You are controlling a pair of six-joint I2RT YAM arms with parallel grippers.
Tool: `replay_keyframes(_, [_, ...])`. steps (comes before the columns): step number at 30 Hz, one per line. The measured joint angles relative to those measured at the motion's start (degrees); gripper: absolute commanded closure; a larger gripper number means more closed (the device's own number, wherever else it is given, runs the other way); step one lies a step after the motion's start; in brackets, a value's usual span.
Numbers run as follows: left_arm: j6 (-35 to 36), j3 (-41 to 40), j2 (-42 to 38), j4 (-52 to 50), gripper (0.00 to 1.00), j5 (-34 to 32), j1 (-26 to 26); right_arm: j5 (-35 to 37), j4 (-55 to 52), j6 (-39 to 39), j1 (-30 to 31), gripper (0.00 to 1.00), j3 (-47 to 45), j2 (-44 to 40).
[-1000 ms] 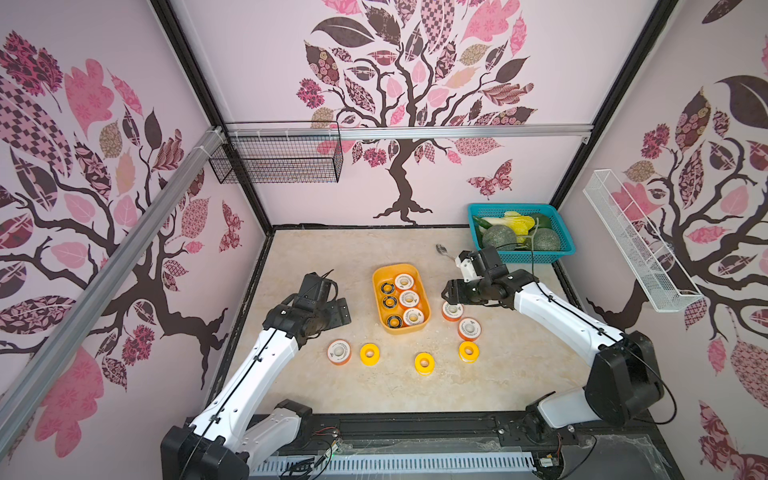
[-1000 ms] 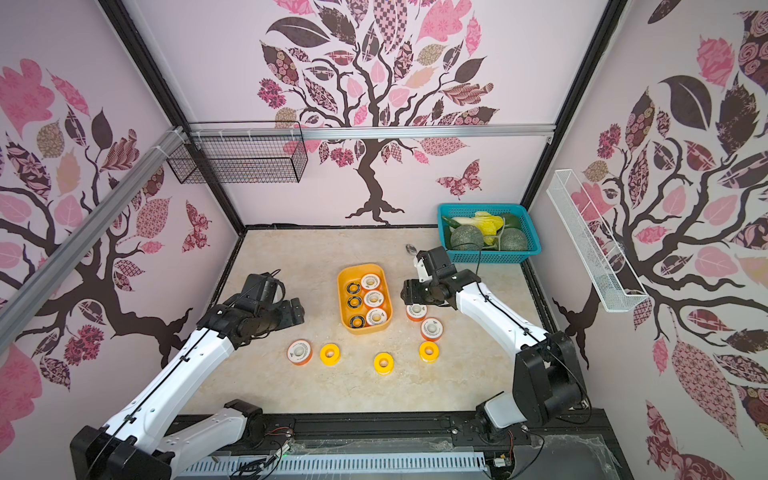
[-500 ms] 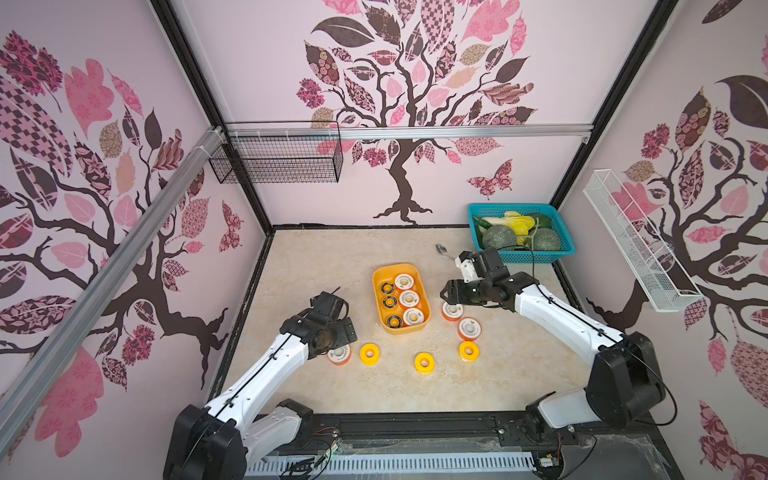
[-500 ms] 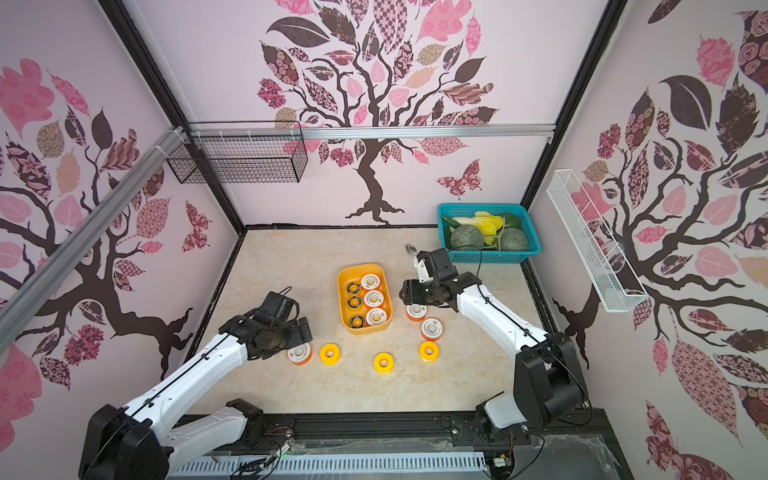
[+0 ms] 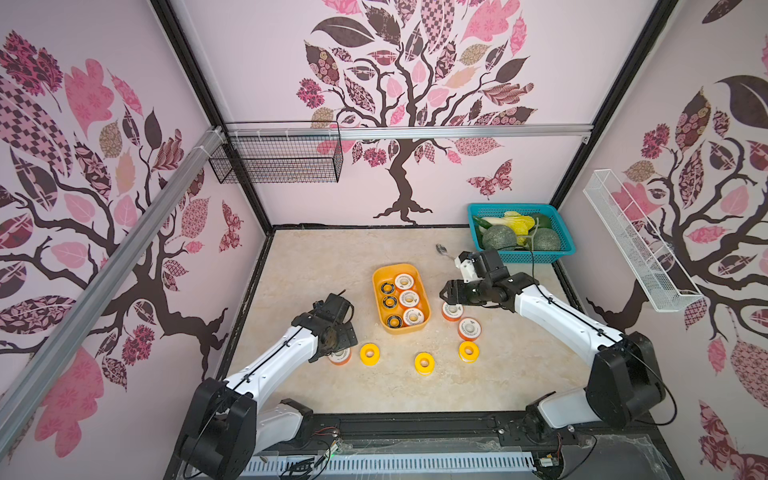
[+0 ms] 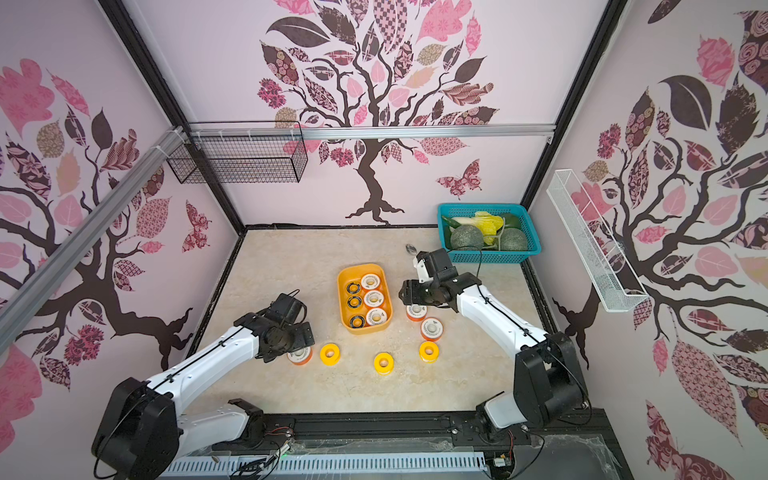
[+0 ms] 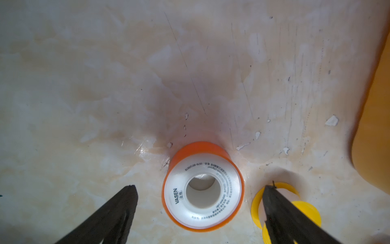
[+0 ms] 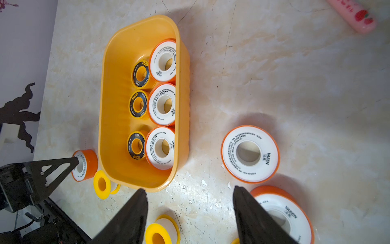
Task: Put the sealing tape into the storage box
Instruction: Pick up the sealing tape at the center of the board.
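My left gripper (image 7: pixel 199 187) is spread wide and low over an orange roll (image 7: pixel 211 169). The roll lies flat on the bench (image 7: pixel 105 84), toward its front edge and off the front left corner of the yellow box (image 5: pixel 399 267). The jaws stand on either side of the roll and neither touches it yet.

I judge this to be the moment just before the pinch. The box sits mid-bench with six rolls in it, three black-and-yellow and three orange. Six more wait outside, this one among them.

To do it well, I want the roll centred between the jaws before I close. A yellow roll (image 5: pixel 369 354) lies just beside it, and in the wrist view one finger (image 7: pixel 280 211) overlaps its edge. I need that finger to drop into the gap between the two rolls, not onto the yellow one, so a slight shift away from it helps. Then I go down until the pads meet the orange side wall, squeeze evenly, and lift straight up.

My right gripper (image 8: pixel 188 189) hovers by the box's right side, jaws parted and empty, above two orange rolls. It is well apart from my path.
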Motion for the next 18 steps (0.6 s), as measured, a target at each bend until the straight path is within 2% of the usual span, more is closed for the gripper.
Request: replay_keyframes(18, [0.5, -2.3, 4.0, 2.2, 0.04, 0.9, -1.2, -0.6, 0.3, 0.4, 0.0, 0.31, 0.0, 0.0])
